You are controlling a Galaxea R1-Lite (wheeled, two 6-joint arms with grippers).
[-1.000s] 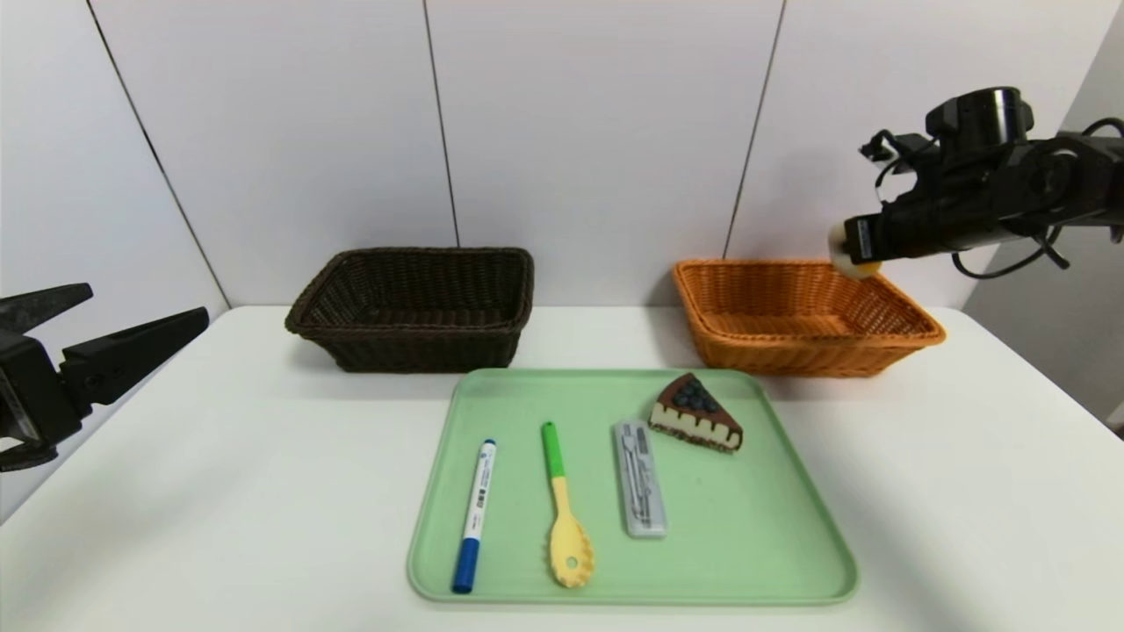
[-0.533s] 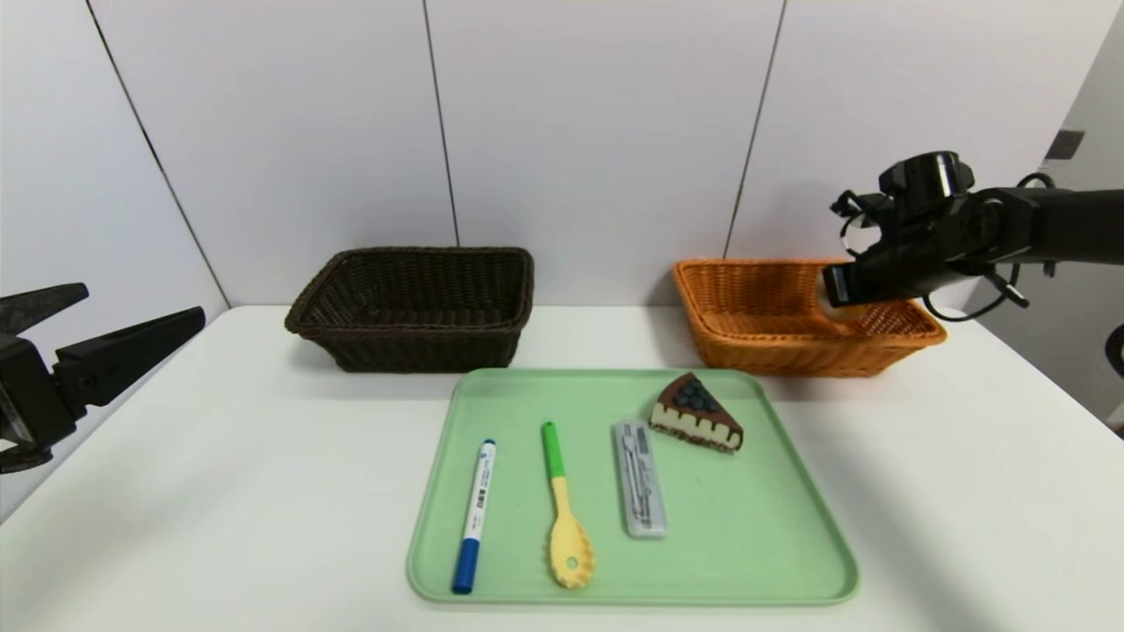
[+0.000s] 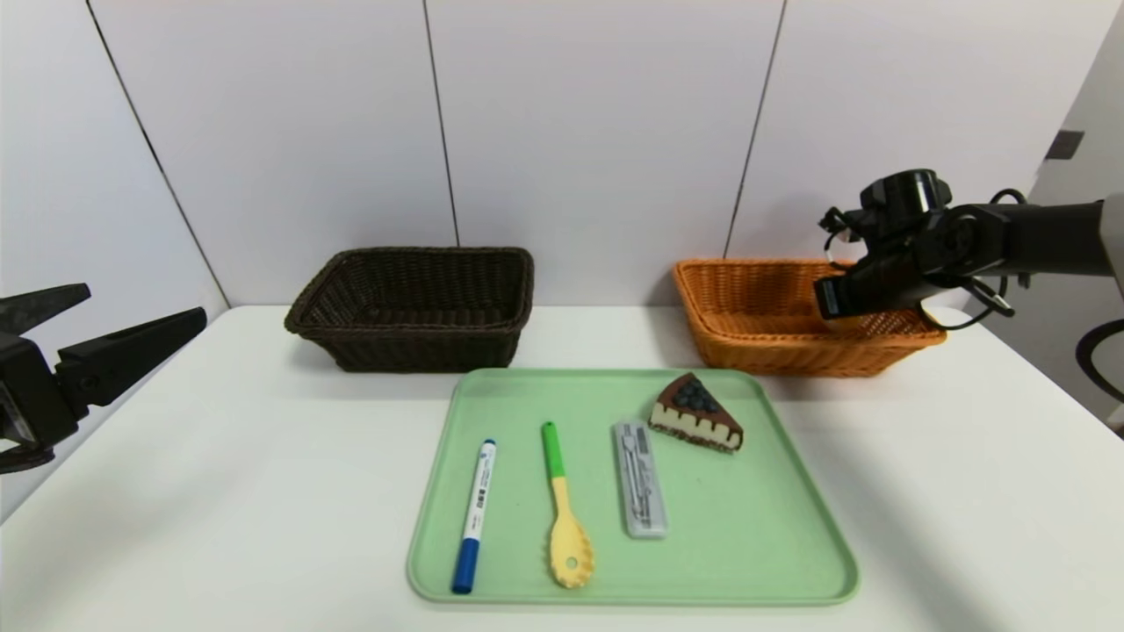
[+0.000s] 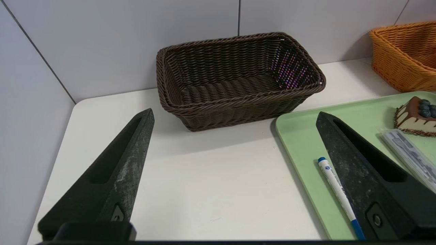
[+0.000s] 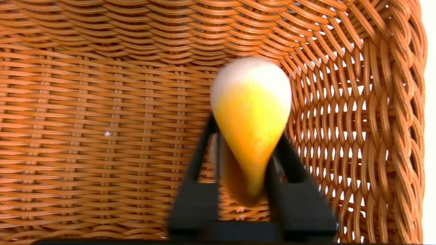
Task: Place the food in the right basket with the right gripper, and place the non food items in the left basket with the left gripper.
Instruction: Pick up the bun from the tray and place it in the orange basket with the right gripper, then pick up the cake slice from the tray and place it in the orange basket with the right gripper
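A pale panelled wall (image 3: 606,132) stands behind the white desk (image 3: 263,491), which carries everything else on show. A light green rectangular tray (image 3: 746,535) lies flat on the desk in front of the baskets. The orange woven basket (image 3: 781,358) stands on the robot's right side, near the back of the desk, and the dark brown woven basket (image 3: 426,351) stands on its left, well apart from the other. The left hand (image 3: 143,304) hangs out at the left, well away from the tray, spread wide and holding nothing. The right hand (image 3: 827,298) is angled down into the right part of the orange basket, with the round bun between its two sides; how far open it is, and whether it grips the bun, I cannot tell. On the tray, the yellow slotted spoon (image 3: 565,509) with its green handle lies between the white marker (image 3: 475,513), its blue cap towards the robot, and the flat grey oblong case (image 3: 641,478). The cake wedge (image 3: 696,412), brown and cream with dark berries on top, sits just beside the far end of the case. The bun (image 5: 252,102), cream with an orange-yellow top, is inside the orange basket, near one of its corners.
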